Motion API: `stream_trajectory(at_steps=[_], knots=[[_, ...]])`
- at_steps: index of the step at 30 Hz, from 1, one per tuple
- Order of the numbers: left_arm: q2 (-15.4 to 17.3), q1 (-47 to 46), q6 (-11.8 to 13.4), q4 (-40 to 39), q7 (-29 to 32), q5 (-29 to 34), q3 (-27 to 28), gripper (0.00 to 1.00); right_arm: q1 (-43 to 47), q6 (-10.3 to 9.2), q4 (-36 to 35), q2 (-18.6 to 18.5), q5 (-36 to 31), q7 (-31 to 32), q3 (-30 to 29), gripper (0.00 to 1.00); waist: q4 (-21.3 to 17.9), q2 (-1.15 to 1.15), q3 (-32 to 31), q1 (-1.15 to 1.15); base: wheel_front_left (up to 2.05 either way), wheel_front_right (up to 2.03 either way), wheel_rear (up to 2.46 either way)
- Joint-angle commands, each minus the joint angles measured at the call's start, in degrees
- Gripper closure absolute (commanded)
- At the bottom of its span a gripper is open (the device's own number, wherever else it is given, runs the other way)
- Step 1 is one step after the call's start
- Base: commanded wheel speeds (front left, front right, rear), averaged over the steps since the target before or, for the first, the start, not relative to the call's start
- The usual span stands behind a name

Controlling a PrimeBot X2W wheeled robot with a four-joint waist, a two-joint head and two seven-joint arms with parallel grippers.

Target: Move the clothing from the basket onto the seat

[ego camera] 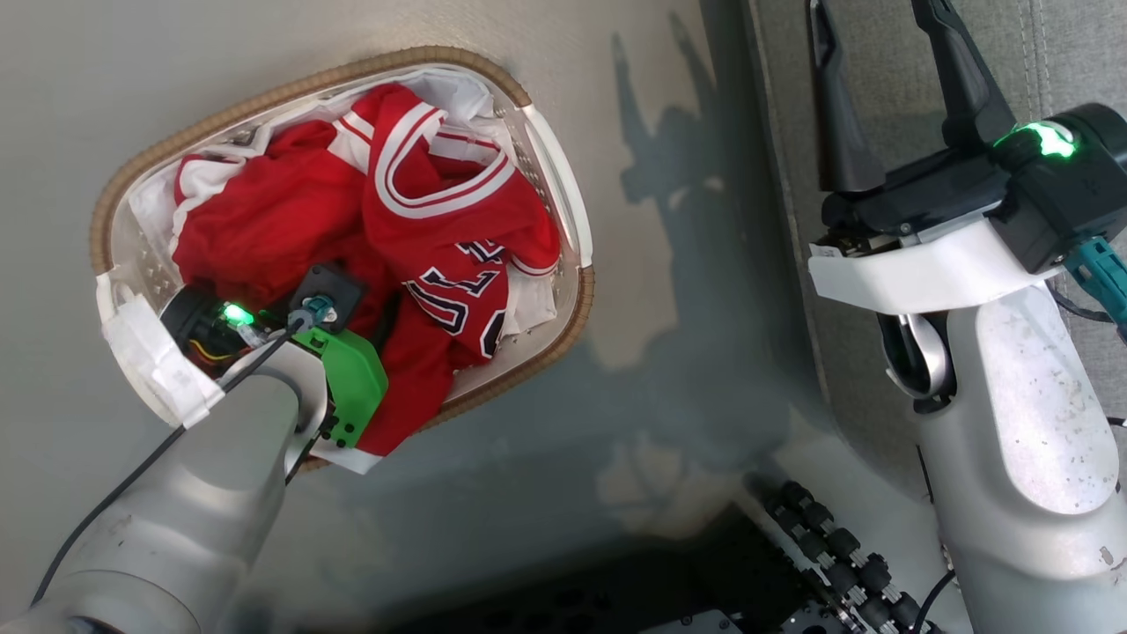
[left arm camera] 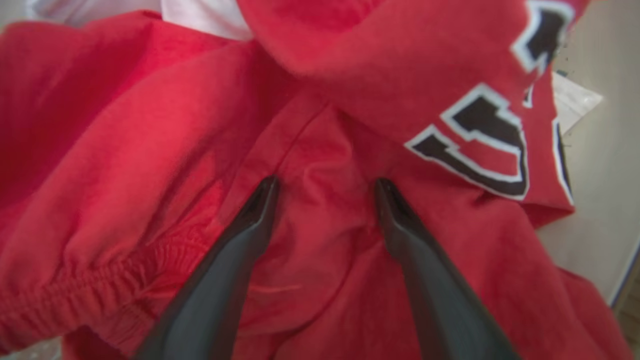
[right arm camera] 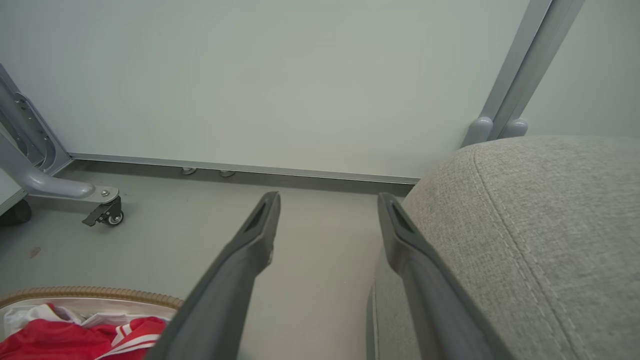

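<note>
The basket (ego camera: pixel 114 198), oval with a brown woven rim, stands on the floor and holds the red clothing (ego camera: pixel 264 229); the lettered jersey (ego camera: pixel 458 282) lies on top and hangs over the near rim. My left arm reaches down into the basket. In the left wrist view my left gripper (left arm camera: pixel 325 187) is open, both fingertips pressed into a fold of plain red cloth (left arm camera: pixel 320 210) beside the jersey's lettering (left arm camera: pixel 480 145). My right gripper (ego camera: pixel 880 53) is open and empty above the edge of the grey seat (right arm camera: pixel 550 225). The basket rim (right arm camera: pixel 90 294) and red clothing (right arm camera: pixel 50 340) show at the right wrist view's lower left.
A pale wall panel (right arm camera: pixel 275 75) and a grey frame leg on a castor (right arm camera: pixel 102 215) stand beyond the basket. Bare floor (ego camera: pixel 687 308) separates basket and seat. The robot's dark base (ego camera: pixel 792 563) lies at the bottom.
</note>
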Motion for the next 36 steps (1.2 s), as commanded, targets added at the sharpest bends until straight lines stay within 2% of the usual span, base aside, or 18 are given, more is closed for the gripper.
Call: stream_trajectory(at_steps=[1,2,3,4,5,10,21,29,36], knots=[[0.5,-1.2,-0.2,1.0,0.9,-1.0,-1.2,0.00,-0.7,-0.04,-0.3,-0.2,0.4,-0.3,0.1,0.00,-0.4,0.00,0.7,-0.01,0.00,0.00,0.00],[0.4,-1.4,-0.2,1.4,1.6,-1.5,-1.9,0.00,-0.8,-0.04,-0.3,-0.1,0.5,-0.3,0.2,0.00,-0.5,0.00,0.7,-0.01,0.00,0.00,0.00],[0.5,-1.6,-0.2,1.9,2.3,-2.2,-2.7,0.18,-1.0,-0.04,-0.2,-0.2,0.5,-0.3,0.3,0.00,-0.6,0.00,0.7,-0.01,0.00,0.00,0.00],[0.5,-1.5,-0.2,2.0,2.7,-2.8,-3.3,0.64,-1.2,-0.04,-0.1,-0.2,0.7,-0.3,0.4,0.00,-0.7,0.00,0.5,-0.01,0.00,0.00,0.00],[0.7,-1.5,-0.2,2.3,3.1,-3.7,-3.9,1.00,-1.2,-0.04,0.1,-0.1,0.8,-0.3,0.6,0.00,-0.8,0.00,0.2,-0.01,0.00,0.00,0.00],[0.7,0.3,-0.2,3.6,1.9,-7.7,-4.5,1.00,-0.5,-0.04,1.1,-0.2,0.8,-0.3,0.9,0.00,-1.0,0.00,-2.6,-0.01,0.00,0.00,0.00],[-2.7,6.2,0.2,5.2,-2.6,-11.8,-1.8,1.00,4.0,-0.04,5.0,-0.1,-1.3,-0.3,0.6,0.00,1.0,0.00,-15.9,-0.01,0.00,0.00,0.00],[-3.1,13.6,3.7,-5.3,-2.5,-10.1,7.2,1.00,9.6,-0.05,8.4,-0.2,-3.7,-0.3,0.3,0.00,4.2,0.00,-26.4,-0.01,0.00,0.00,0.00],[-3.5,21.4,4.9,-14.1,-2.5,-4.6,14.9,1.00,14.5,-0.05,10.4,-0.2,-4.0,-0.3,-0.5,0.00,6.3,0.00,-34.9,-0.01,0.00,0.00,0.00]])
